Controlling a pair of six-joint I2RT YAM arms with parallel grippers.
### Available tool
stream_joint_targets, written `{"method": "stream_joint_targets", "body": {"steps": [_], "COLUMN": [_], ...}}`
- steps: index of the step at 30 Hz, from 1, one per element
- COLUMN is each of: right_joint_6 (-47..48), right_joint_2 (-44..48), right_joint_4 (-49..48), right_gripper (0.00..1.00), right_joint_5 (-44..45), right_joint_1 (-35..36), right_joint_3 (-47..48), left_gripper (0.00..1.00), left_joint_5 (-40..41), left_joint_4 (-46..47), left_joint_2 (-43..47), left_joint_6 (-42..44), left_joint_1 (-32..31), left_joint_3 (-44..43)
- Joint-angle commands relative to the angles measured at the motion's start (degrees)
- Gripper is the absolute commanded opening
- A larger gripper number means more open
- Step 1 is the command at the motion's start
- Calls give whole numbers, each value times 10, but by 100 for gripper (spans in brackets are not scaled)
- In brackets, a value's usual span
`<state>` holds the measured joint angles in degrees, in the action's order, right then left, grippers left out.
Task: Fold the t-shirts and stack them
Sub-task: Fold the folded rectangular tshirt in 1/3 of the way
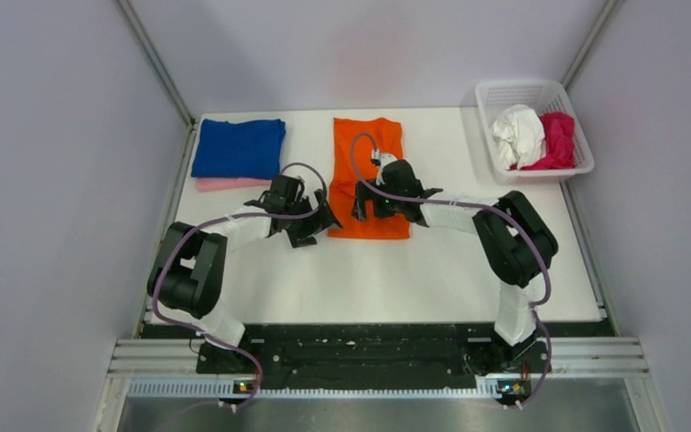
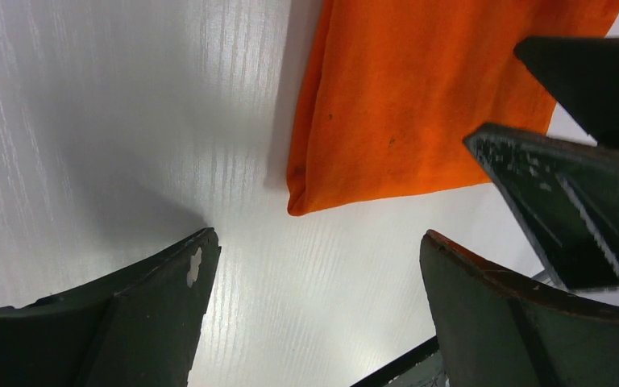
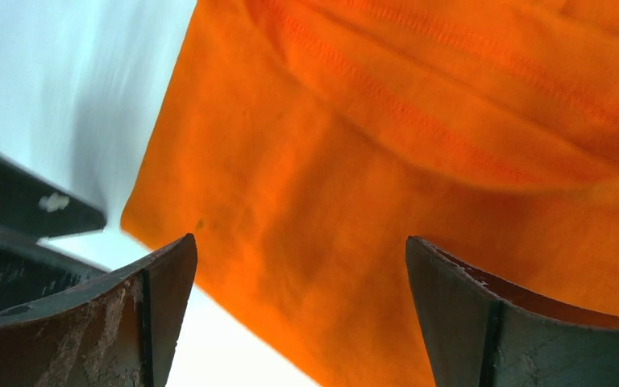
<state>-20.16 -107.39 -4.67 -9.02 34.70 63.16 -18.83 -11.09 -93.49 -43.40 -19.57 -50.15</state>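
Observation:
An orange t-shirt [image 1: 367, 153] lies folded into a long strip at the table's middle; it also shows in the left wrist view [image 2: 419, 105] and the right wrist view [image 3: 419, 161]. My left gripper [image 1: 317, 225] is open and empty just left of its near left corner. My right gripper [image 1: 366, 209] is open above the shirt's near end, holding nothing. A folded royal blue t-shirt [image 1: 238, 148] lies on a pale pink t-shirt [image 1: 230, 184] at the back left. A white t-shirt [image 1: 518, 135] and a magenta t-shirt [image 1: 557, 139] sit crumpled in the basket.
A white plastic lattice basket [image 1: 504, 93] stands at the back right corner. The white table [image 1: 396, 279] is walled on three sides. The black rail with the arm bases [image 1: 369, 351] runs along the near edge.

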Motion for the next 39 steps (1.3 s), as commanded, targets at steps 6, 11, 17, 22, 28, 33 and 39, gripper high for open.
{"method": "stream_joint_targets", "body": {"steps": [6,11,17,22,28,33,39], "right_joint_6": [-16,-39,-64,-119,-186,-201,-205], "right_joint_2": [-110,-132,-3,152,237,232,192], "right_joint_4": [-40,-29,-50,-69,-11,12,-17], "right_gripper": [99,99,99,99,98,95,88], "right_joint_5": [46,40,56,119,169,123,54], "right_joint_1": [-47,-73,-74,-74,-74,-74,-72], "right_joint_3": [160,219,75,-110,-229,-245,-245], "left_gripper": [99,99,95,76,53,52,37], "left_joint_5": [26,40,50,46,36,60,61], "left_joint_4": [-10,-20,-22,-12,-14,-26,-23], "left_joint_2": [-20,-32,-61,-87,-100,-90,-105], "left_joint_6": [9,9,3,-4,-7,-7,-11], "left_joint_1": [-3,-3,-2,-4,-14,-21,-23], "left_joint_3": [-10,-26,-44,-50,-48,-29,-20]}}
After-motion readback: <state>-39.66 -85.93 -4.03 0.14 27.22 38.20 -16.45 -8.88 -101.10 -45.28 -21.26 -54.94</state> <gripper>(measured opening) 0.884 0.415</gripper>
